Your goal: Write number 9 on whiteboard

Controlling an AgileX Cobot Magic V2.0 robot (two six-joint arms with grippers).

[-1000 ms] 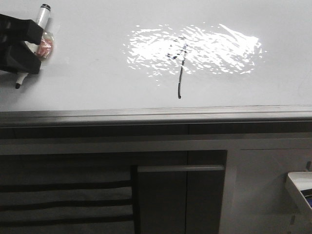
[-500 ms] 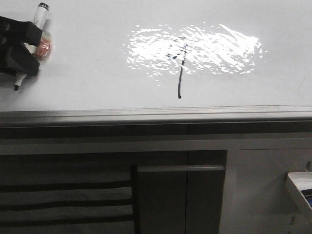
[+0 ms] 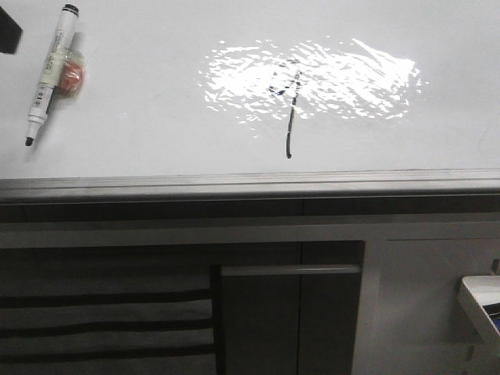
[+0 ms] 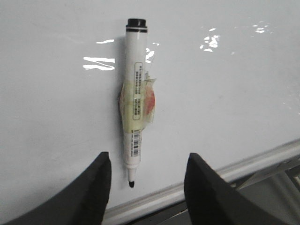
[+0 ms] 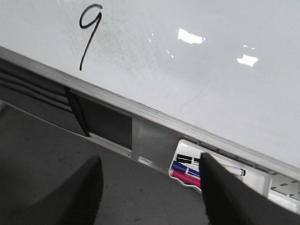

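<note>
The number 9 (image 3: 291,109) is drawn in thin black line on the whiteboard (image 3: 156,133), its loop inside the glare patch and its tail running down; it also shows in the right wrist view (image 5: 89,33). A white marker pen (image 3: 48,74) with a black cap and tape round its middle lies on the board at the far left, tip uncapped. In the left wrist view the pen (image 4: 134,101) lies free, beyond my open left gripper (image 4: 147,161), which touches nothing. Only a dark corner of the left gripper (image 3: 8,30) shows in the front view. My right gripper (image 5: 150,164) is open and empty, off the board.
The board's grey metal frame edge (image 3: 250,186) runs across the front. Grey cabinet panels (image 3: 289,320) lie below it. A white tray (image 5: 220,173) with blue, pink and black markers hangs under the frame at the right, also showing in the front view (image 3: 480,301).
My left gripper let go of the marker pen and drew back off the left edge. The pen now lies free on the board. The 9 is unchanged.
</note>
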